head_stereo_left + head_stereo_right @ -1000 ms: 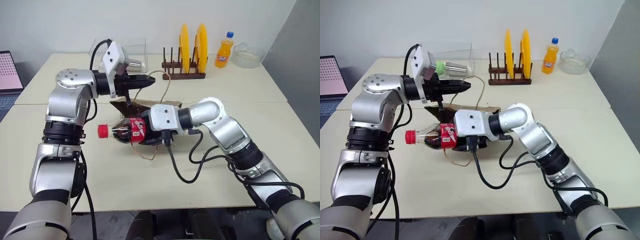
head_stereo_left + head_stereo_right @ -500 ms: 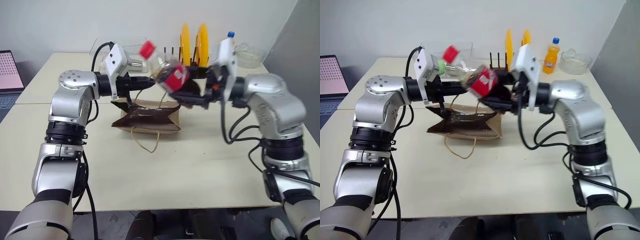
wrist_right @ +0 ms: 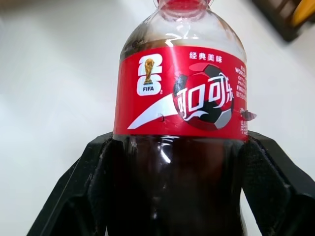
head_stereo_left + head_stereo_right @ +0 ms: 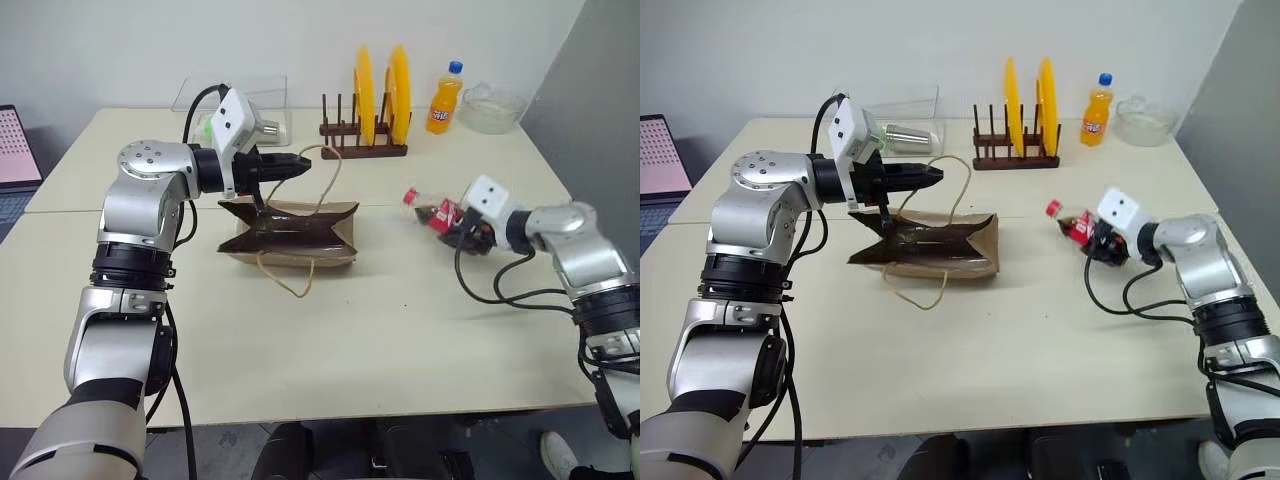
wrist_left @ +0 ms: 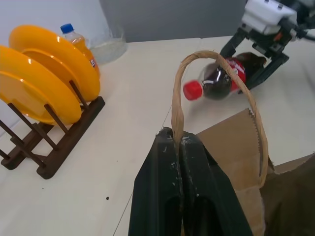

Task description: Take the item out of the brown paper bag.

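On table, brown paper bag (image 4: 292,236) standing upright, mouth gaping. Left fingers (image 5: 179,162) pressing together on one bag handle (image 5: 216,93), likely keeping bag from sliding. Off to right, well apart from bag, right fingers (image 3: 83,191) spreading wide around cola bottle (image 4: 1077,226) with red label and cap. Bottle already out, hanging close over table, probably ready for setting down.

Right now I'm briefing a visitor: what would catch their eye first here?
Probably the cola bottle with its red cap and label, held by the right gripper over the table's right side. Next, the brown paper bag standing mid-table, one loop handle pinched in the left gripper. Behind stand yellow plates in a wooden rack.
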`<state>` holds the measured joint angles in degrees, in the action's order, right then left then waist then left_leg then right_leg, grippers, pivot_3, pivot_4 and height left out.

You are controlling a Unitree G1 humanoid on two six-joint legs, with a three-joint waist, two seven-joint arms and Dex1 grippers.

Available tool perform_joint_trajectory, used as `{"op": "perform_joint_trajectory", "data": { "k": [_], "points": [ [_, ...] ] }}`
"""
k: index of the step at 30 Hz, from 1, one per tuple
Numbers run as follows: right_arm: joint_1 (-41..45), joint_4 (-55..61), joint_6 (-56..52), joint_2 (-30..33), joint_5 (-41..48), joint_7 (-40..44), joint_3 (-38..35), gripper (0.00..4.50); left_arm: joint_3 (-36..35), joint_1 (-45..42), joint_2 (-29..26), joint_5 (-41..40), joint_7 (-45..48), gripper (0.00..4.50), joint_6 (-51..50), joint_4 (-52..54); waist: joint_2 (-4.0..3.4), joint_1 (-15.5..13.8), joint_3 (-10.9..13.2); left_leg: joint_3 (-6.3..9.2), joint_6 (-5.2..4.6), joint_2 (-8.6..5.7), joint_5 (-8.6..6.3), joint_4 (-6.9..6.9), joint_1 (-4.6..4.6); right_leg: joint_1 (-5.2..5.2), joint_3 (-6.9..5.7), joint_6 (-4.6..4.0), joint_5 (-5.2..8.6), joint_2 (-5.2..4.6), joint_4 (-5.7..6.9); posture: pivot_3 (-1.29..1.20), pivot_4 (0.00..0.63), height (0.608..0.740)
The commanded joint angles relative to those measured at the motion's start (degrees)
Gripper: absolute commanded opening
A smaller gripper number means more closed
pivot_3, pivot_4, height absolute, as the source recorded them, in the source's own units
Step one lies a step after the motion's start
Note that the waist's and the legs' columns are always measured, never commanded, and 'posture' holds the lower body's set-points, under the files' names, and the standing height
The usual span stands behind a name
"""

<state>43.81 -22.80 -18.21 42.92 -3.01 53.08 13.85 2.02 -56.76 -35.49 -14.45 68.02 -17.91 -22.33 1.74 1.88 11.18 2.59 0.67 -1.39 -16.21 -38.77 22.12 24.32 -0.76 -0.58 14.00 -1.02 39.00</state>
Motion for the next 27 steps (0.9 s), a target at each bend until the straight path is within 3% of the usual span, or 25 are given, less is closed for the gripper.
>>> {"op": "perform_joint_trajectory", "data": {
  "k": [1, 6, 10, 16, 23, 27],
  "points": [
    [3.8, -3.1, 3.1, 0.6, -2.3, 2.1, 0.7, 3.15, -1.0, -0.5, -0.6, -0.5, -0.6, 0.0, 0.5, 2.3, 0.0, 0.0, 0.0, -0.03, 0.0, 0.0, 0.0, 0.0, 0.01, 0.0, 0.01, 0.0, 0.0, -0.01, -0.01, 0.0, 0.15, 0.74],
    [6.1, -9.0, 4.3, 0.5, -4.1, 6.1, 2.7, 3.15, -1.1, -0.5, -0.5, -0.5, -0.7, 0.0, 0.5, 2.4, 0.0, -0.1, 0.0, -0.02, 0.01, -0.01, 0.0, -0.02, 0.02, -0.01, 0.0, 0.0, 0.0, -0.02, -0.03, 0.0, 0.15, 0.74],
    [7.4, -12.1, 5.8, 0.6, -5.0, 7.5, 2.5, 4.48, -1.0, -0.6, -0.4, -0.4, -0.7, 0.0, 0.6, 2.2, 0.0, -0.2, 0.0, 0.0, 0.01, -0.01, 0.01, -0.02, 0.02, -0.02, -0.01, 0.0, 0.0, -0.02, -0.03, 0.0, 0.15, 0.74],
    [6.2, -8.1, 5.1, 3.6, -2.4, 11.3, -1.1, 4.48, -0.7, -0.9, 0.1, -0.4, -0.8, 0.0, 0.7, 1.8, -0.01, -0.2, 0.0, 0.01, 0.02, -0.01, 0.01, -0.03, 0.01, -0.02, -0.02, 0.0, 0.0, -0.02, -0.01, 0.0, 0.15, 0.74],
    [-5.1, 20.6, -4.2, 11.7, 11.1, 16.6, -14.2, 4.48, -0.6, -2.1, 1.1, 0.1, -1.2, 0.0, 1.8, -0.6, -0.02, -0.6, 0.0, 0.06, 0.02, -0.01, 0.0, -0.03, 0.06, -0.04, -0.08, 0.02, 0.0, -0.04, -0.05, 0.0, 0.15, 0.74],
    [-13.3, 45.4, -17.0, 6.5, 24.5, 7.9, -25.8, 4.48, -0.5, -5.0, 3.0, 1.7, -3.5, 0.0, 4.9, -6.4, 0.0, -0.5, 0.0, 0.16, 0.01, 0.0, 0.0, -0.06, 0.01, -0.12, -0.16, 0.08, 0.04, -0.03, -0.03, 0.0, 0.15, 0.74]
  ]
}}
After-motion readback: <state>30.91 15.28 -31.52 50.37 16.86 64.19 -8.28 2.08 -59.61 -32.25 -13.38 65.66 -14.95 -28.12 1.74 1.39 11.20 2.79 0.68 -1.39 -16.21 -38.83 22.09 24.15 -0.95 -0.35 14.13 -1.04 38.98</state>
